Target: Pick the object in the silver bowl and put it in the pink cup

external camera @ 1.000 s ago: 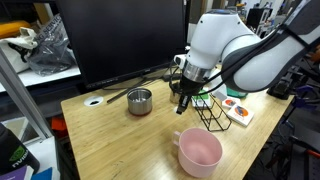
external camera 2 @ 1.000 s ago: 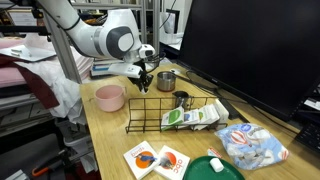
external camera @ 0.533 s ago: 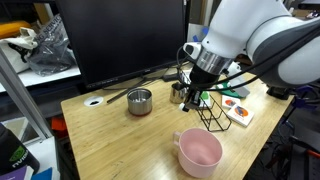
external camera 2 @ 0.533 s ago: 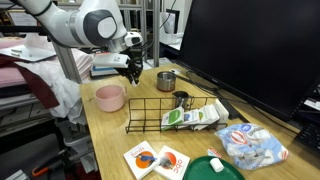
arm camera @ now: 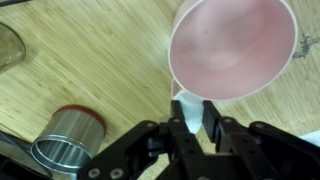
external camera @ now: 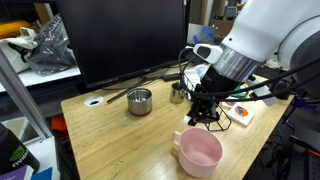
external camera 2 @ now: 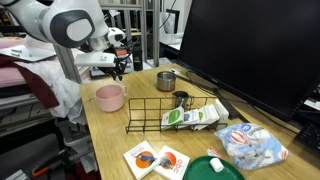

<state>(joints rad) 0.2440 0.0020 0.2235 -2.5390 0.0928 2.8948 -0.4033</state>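
Observation:
My gripper (arm camera: 192, 120) is shut on the object (arm camera: 190, 110), a small pale whitish piece pinched between the two fingers. It hangs just beside the near rim of the pink cup (arm camera: 235, 45), whose inside looks bare. In both exterior views the gripper (external camera: 205, 116) (external camera 2: 117, 70) hovers a little above the table, close to the pink cup (external camera: 200, 152) (external camera 2: 110, 97). The silver bowl (external camera: 140, 100) (external camera 2: 165, 81) stands apart, nearer the big monitor. The object is a small whitish piece at the fingertips in the exterior views.
A black wire rack (external camera 2: 165, 112) and a small metal cup (external camera 2: 181, 99) sit mid-table. A large monitor (external camera: 120, 40) lines the back edge. Packets (external camera 2: 155, 160), a plastic bag (external camera 2: 255, 145) and a green lid (external camera 2: 225, 170) lie at one end. A steel vessel (arm camera: 62, 150) shows beside my fingers.
The arm has swung away from the wire rack and metal cup toward the pink cup, rising a little, with the pale object still pinched. Bowl and cup have not moved.

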